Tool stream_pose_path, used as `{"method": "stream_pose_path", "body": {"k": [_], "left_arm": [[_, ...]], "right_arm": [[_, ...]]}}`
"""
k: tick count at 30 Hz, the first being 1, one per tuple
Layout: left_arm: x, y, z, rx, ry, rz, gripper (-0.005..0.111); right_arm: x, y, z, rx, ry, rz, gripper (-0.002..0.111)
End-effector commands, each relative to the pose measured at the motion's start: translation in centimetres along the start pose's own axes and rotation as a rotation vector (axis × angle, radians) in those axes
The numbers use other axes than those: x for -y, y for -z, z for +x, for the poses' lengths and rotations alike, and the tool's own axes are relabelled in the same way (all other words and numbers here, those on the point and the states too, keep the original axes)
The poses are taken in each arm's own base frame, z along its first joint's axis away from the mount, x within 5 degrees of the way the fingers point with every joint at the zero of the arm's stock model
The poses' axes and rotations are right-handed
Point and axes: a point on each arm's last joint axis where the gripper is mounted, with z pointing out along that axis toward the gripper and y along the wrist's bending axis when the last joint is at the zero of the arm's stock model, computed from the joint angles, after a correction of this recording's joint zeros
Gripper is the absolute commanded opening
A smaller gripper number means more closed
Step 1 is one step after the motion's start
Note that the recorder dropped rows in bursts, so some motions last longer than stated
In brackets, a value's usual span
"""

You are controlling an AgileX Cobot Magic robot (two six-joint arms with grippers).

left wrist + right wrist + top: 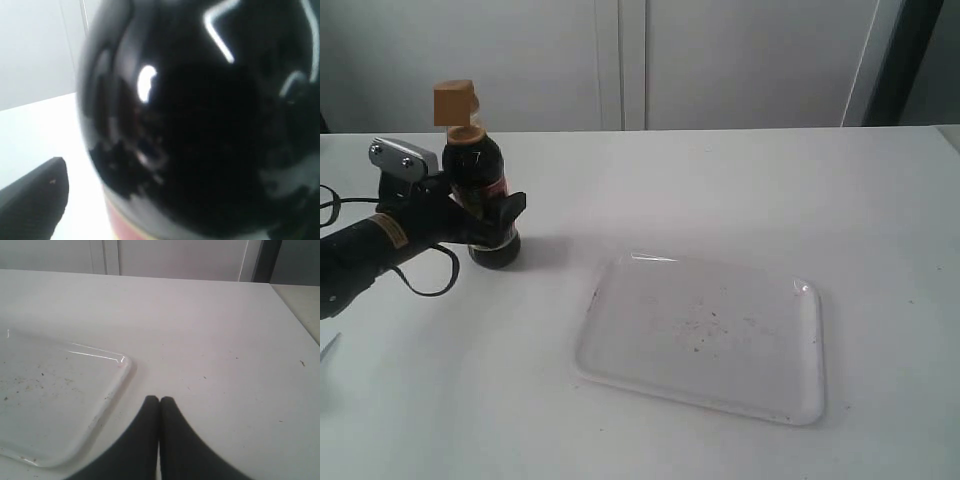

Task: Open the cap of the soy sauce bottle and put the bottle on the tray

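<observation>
**Exterior view.**
- Bottle [480, 190]: upright on the table [720, 180], long axis vertical. It stands left of the tray [700, 335] and well apart from it.
- Cap [454, 103]: sits off-centre above the neck, seemingly tipped back on its hinge (too small to be sure).
- Left gripper [485, 225]: comes in level, jaws wide, one finger on each side of the bottle's lower body.

**Left wrist view.**
- Bottle [200, 125]: fills the frame, dead ahead between the jaws.
- Finger [35, 200]: only one shows, and it stands clear of the glass with a strip of table between them (so not yet clamped).

**Right wrist view.**
- Right gripper [159, 407]: fingertips pressed together, holding nothing. It hangs over bare table just beside the tray's rim [117, 380].

**Judgement.** The left arm is far the nearer to the bottle. The next move likely calls for closing on it, then carrying it rightward in the exterior view to the tray.
</observation>
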Motion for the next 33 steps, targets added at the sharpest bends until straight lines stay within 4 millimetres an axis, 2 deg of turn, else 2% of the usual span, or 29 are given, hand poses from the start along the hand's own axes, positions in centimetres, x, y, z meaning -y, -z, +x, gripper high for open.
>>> {"method": "stream_pose_path", "body": {"k": [1, 14, 17, 19, 21, 23, 25, 28, 33], "left_arm": [[-0.2, -0.1, -0.4, 0.02, 0.002, -0.009, 0.105], [-0.3, -1.1, -1.7, 0.066, 0.034, 0.008, 0.105], [-0.3, -1.2, -1.9, 0.071, 0.031, 0.005, 0.101], [-0.3, -1.2, -1.9, 0.072, 0.022, 0.004, 0.092], [-0.2, -1.2, -1.8, 0.069, 0.016, 0.014, 0.075], [-0.1, -1.2, -1.8, 0.064, -0.011, 0.032, 0.043], [0.2, -1.2, -1.7, 0.058, -0.052, 0.059, 0.0], [0.6, -1.1, -1.6, 0.049, -0.13, 0.104, 0.0], [0.6, -1.1, -1.6, 0.049, -0.124, 0.096, 0.0]], "right_arm": [[0.0, 0.0, 0.1, 0.006, -0.004, 0.005, 0.0], [0.0, 0.0, 0.1, 0.006, -0.004, 0.005, 0.0], [0.0, 0.0, 0.1, 0.006, -0.004, 0.005, 0.0], [0.0, 0.0, 0.1, 0.006, -0.004, 0.005, 0.0], [0.0, 0.0, 0.1, 0.006, -0.004, 0.005, 0.0], [0.0, 0.0, 0.1, 0.006, -0.004, 0.005, 0.0], [0.0, 0.0, 0.1, 0.006, -0.004, 0.005, 0.0], [0.0, 0.0, 0.1, 0.006, -0.004, 0.005, 0.0], [0.0, 0.0, 0.1, 0.006, -0.004, 0.005, 0.0]]}}
